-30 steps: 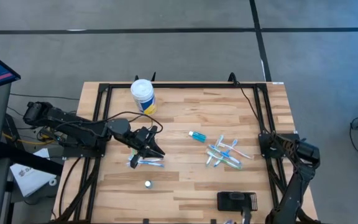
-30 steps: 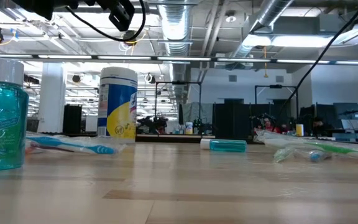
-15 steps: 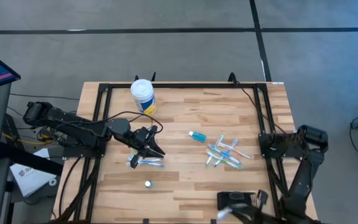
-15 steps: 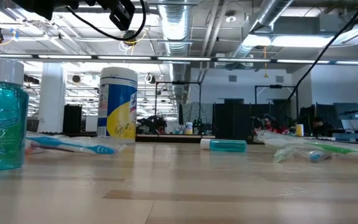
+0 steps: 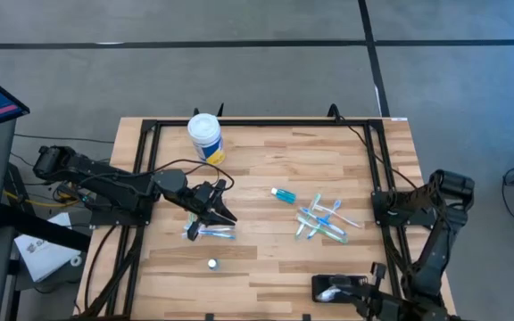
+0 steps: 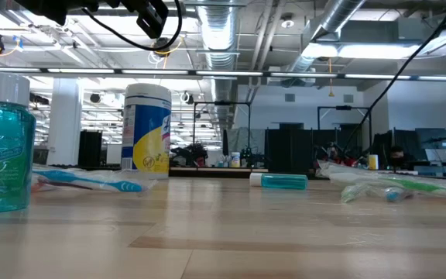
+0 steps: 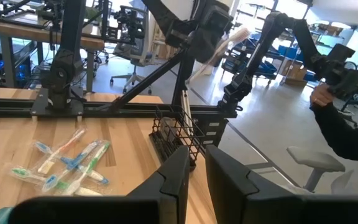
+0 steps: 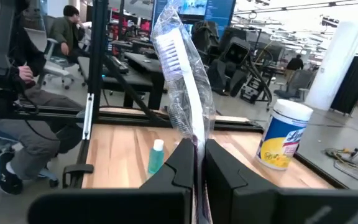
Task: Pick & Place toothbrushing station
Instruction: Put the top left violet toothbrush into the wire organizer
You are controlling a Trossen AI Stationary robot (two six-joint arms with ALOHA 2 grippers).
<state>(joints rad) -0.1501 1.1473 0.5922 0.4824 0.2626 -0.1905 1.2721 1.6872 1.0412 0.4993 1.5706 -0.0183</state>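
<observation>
**Wrapped toothbrush in my right gripper, over the holder**

My right gripper point(image 8: 197, 163) is pinched shut on a toothbrush in a clear wrapper point(image 8: 182, 74), which stands nearly upright between my fingers with its bristle head at the top. From above, that gripper point(image 5: 357, 290) sits at the near edge of the table point(image 5: 266, 259), right at the toothbrushing station point(image 5: 337, 287).

The station is a small black wire basket standing near the table's front right corner, its long axis running side to side along the near edge. Something pale, probably the wrapped brush, shows over its left half; I cannot tell whether they touch.

My left gripper point(image 5: 221, 217) hangs over the left middle of the table, high above a couple of toothbrushes point(image 5: 208, 233). Its fingers point(image 7: 173, 180) are close together with a narrow gap, holding nothing that I can see.

A heap of toothbrushes point(image 5: 321, 218) lies in the middle right, well apart from the station.
</observation>
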